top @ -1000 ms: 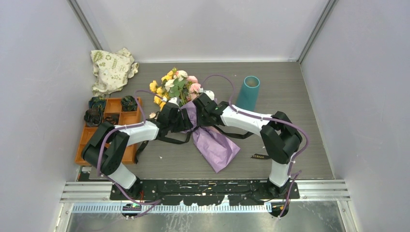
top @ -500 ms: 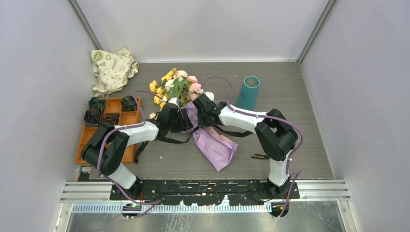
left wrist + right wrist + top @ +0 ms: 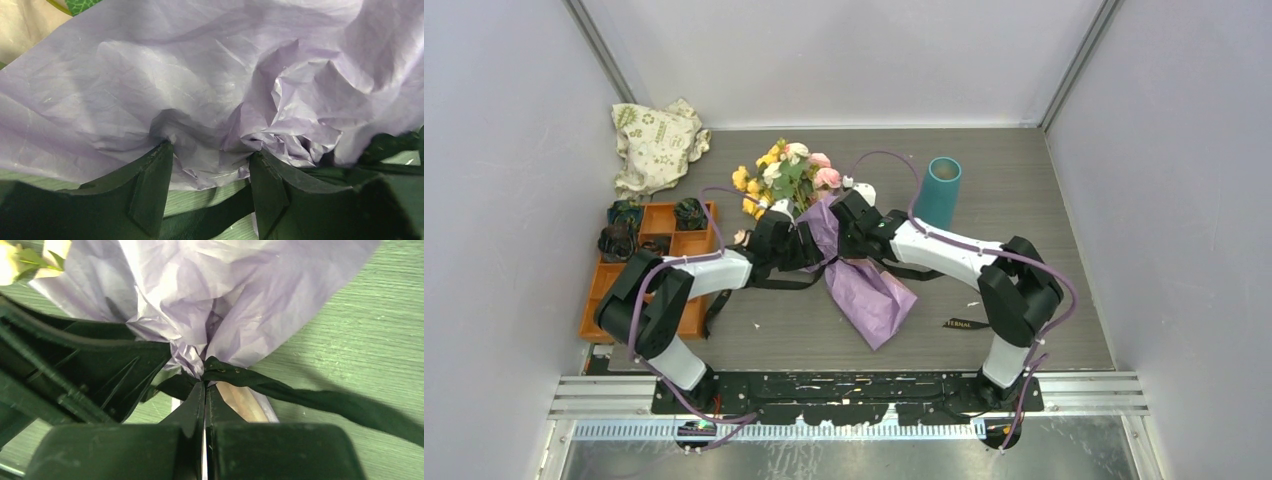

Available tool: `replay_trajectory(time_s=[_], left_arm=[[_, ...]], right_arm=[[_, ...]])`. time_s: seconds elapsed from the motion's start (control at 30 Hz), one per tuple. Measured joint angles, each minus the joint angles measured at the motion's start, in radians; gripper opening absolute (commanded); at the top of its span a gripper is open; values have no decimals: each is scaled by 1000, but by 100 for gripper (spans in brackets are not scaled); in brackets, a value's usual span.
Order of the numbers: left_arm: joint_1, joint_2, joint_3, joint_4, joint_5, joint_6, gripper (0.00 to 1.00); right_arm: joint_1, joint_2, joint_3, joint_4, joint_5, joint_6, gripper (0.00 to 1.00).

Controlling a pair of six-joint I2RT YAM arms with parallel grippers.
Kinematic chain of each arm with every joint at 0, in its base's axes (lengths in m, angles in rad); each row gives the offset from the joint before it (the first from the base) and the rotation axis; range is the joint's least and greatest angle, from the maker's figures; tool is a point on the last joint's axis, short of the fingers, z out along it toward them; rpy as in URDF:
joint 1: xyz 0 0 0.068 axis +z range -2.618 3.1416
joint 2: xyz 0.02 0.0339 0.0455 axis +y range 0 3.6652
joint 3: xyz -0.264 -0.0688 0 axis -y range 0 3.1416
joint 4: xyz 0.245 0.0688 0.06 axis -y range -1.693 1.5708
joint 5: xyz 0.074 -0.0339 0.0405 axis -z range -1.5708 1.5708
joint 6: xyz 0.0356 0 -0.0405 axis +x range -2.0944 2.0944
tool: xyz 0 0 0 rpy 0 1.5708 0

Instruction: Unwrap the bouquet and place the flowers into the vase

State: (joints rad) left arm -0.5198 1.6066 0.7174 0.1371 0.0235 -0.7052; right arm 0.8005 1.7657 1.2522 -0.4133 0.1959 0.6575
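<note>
From above, the bouquet [image 3: 822,225] lies between the two grippers: the left gripper [image 3: 812,252] reaches its neck from one side, the right gripper [image 3: 838,243] from the other. The flowers [image 3: 789,172] spread beyond both fingertips, the loose paper [image 3: 869,295] trails behind them, and the vase [image 3: 941,192] stands beyond the right wrist, apart from it.

In the left wrist view, the left gripper [image 3: 211,151] has its jaws apart with the bunched paper [image 3: 175,75] pinched between them. This paper is thin and soft; I think it tears easily, so the hold belongs at this thick neck.

In the right wrist view, the right gripper [image 3: 204,387] is closed tight, its tips right at the black ribbon [image 3: 300,397]. Whether a fold is caught I cannot tell. The ribbon looks limp and probably slippery; a loose tail is the better place to pull.
</note>
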Motion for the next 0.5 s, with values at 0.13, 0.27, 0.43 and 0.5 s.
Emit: replay_trajectory(time_s=[0.13, 0.27, 0.43, 0.5], left_arm=[[5, 21, 2, 44, 28, -12, 57], [5, 40, 5, 80, 57, -21, 57], [4, 53, 6, 105, 90, -25, 56], [4, 56, 6, 110, 102, -26, 56]], right_arm=[[1, -57, -16, -12, 14, 0, 1], [0, -86, -38, -27, 43, 0, 1], [-4, -126, -69, -35, 57, 0, 2], [-6, -140, -81, -37, 59, 2, 3]])
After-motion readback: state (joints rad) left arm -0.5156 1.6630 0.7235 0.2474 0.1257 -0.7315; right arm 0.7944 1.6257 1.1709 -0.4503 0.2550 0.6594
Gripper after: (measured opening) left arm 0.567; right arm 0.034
